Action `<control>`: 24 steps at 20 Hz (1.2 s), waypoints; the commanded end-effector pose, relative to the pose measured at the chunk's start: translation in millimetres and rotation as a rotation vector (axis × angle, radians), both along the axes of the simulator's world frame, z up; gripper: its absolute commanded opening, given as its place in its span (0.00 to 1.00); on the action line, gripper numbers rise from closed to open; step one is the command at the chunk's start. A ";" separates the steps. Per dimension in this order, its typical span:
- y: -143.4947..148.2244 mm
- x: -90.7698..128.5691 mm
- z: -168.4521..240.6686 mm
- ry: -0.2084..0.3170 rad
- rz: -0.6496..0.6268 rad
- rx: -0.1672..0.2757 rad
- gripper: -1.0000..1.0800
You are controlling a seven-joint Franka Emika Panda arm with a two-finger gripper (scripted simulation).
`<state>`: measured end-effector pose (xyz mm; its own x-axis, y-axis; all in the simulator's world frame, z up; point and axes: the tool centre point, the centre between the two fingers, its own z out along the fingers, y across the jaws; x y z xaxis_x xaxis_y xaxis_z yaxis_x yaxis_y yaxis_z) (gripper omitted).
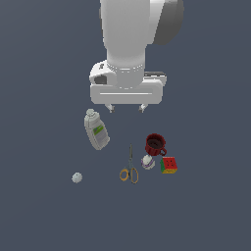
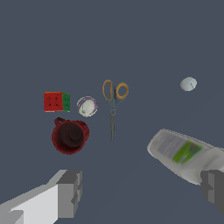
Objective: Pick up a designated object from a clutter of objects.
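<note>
The gripper (image 1: 127,108) hangs above the dark grey floor (image 1: 44,215) with its two fingers spread wide apart and nothing between them; in the wrist view one grey fingertip (image 2: 70,192) shows at one lower corner and the other at the opposite edge, far from it. In the exterior view the hand sits over the gap between a white bottle (image 1: 96,129) with a green label, lying on its side toward that view's left, and the dark red mug (image 1: 155,144) toward its right. The mug (image 2: 69,136) stands upright, its dark inside open to the camera and its loop handle pointing toward a red-yellow-green puzzle cube (image 1: 168,165), which lies just beside it. A small white rounded object with purple marks (image 1: 148,162) sits between the mug, the cube and the orange-handled scissors (image 1: 130,166), close to all three. The scissors lie flat, blades closed and pointing toward the robot. A small pale grey lump (image 1: 77,178) lies well apart from the rest, on the exterior view's left.
</note>
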<state>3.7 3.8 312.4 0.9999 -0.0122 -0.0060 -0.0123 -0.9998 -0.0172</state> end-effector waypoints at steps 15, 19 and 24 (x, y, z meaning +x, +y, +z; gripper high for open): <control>21.2 3.8 -4.7 0.008 0.079 -0.011 0.62; 29.3 7.3 -15.5 0.039 0.153 -0.035 0.62; 45.4 13.3 -37.6 0.102 0.301 -0.083 0.62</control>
<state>15.4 43.7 282.3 0.9677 0.2343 -0.0933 0.2388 -0.9702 0.0412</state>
